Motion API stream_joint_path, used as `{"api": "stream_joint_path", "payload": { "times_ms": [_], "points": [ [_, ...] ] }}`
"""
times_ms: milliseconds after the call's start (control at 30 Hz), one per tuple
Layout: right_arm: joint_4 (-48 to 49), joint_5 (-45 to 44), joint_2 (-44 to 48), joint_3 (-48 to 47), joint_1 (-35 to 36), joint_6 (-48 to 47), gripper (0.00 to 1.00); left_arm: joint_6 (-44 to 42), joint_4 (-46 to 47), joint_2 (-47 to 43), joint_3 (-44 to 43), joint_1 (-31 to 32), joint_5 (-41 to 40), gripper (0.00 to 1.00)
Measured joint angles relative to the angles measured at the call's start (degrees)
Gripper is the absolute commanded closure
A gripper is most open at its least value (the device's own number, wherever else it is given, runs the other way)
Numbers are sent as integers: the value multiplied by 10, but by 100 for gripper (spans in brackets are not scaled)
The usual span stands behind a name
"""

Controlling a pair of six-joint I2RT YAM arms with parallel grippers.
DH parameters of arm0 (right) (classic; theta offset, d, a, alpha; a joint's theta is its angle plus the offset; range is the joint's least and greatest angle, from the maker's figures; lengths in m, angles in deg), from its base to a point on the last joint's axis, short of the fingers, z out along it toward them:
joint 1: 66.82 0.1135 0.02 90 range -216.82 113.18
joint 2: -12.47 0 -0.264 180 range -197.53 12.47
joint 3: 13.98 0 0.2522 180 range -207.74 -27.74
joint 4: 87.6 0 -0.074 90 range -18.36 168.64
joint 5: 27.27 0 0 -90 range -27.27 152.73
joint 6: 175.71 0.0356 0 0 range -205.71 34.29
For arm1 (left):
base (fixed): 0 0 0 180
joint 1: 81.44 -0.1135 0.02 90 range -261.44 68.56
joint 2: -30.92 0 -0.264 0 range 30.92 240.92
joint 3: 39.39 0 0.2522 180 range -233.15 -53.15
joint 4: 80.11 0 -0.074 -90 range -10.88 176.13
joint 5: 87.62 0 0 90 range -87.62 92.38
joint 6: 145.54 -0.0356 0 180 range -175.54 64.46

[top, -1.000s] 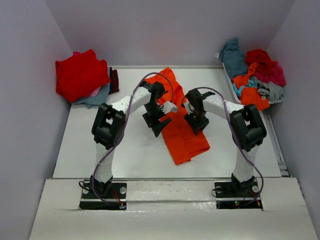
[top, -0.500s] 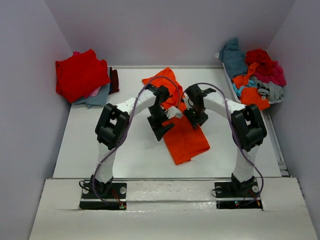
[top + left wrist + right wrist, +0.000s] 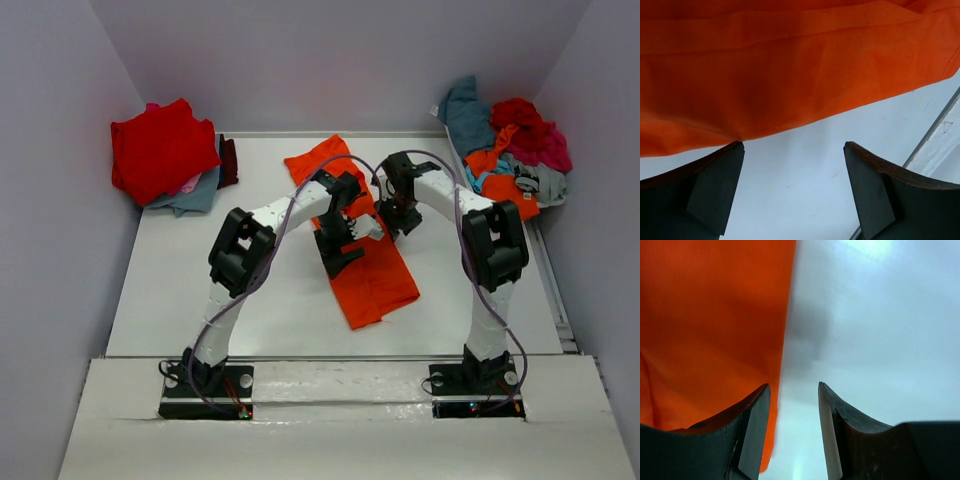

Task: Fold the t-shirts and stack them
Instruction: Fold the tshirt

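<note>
No writing can be read in any view.
In the upper right of the top view, a small dark mark (image 3: 525, 183) sits on grey cloth in the heap of t-shirts (image 3: 510, 150), too small to tell whether it is lettering. In both wrist views the orange t-shirt (image 3: 790, 75) shows plain cloth, with no print or label.

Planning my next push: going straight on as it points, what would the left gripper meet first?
Likely the bright orange cloth t-shirt, whose edge lies just ahead of its open jaws; depth is unclear.
</note>
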Motion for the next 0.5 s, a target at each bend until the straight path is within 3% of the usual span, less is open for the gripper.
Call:
{"api": "stream_joint_path", "payload": {
  "times_ms": [367, 500],
  "points": [
    [-15, 3, -184, -382, -30, 13, 50, -9, 40, 0, 10, 38, -69, 8],
    [-8, 17, -200, -423, -37, 15, 50, -19, 53, 0, 16, 61, -106, 8]
  ]
}}
